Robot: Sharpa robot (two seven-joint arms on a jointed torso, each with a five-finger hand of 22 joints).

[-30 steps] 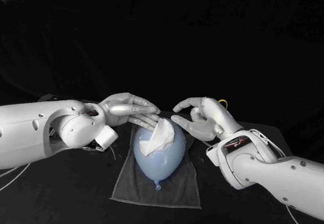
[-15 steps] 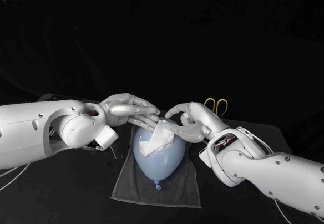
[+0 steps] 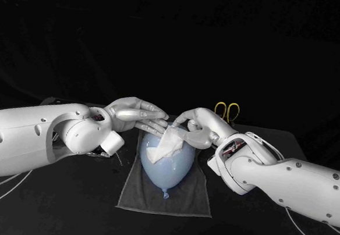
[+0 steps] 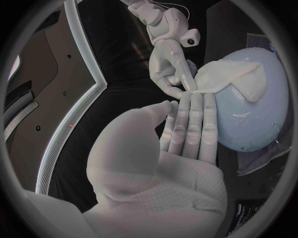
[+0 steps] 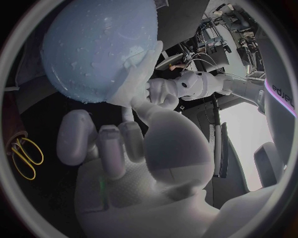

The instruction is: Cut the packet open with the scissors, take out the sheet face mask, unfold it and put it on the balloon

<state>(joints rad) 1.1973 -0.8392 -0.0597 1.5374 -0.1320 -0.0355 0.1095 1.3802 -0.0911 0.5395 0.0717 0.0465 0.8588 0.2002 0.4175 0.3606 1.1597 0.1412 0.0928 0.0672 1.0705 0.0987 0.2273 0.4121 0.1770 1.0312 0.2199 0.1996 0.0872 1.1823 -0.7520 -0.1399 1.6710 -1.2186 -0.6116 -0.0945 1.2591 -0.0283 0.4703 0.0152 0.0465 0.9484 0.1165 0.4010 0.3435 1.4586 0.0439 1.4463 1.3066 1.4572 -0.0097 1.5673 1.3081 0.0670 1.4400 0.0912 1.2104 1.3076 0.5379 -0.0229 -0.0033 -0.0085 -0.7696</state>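
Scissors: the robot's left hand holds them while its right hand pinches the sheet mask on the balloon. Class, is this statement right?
Not quite. The left hand holds nothing: the left wrist view shows its fingers stretched flat to the sheet mask on the balloon, which the right hand pinches. The scissors are beyond the right hand in the head view.

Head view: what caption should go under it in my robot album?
The right hand pinches a crumpled white face mask atop the blue balloon while the left hand touches its edge.
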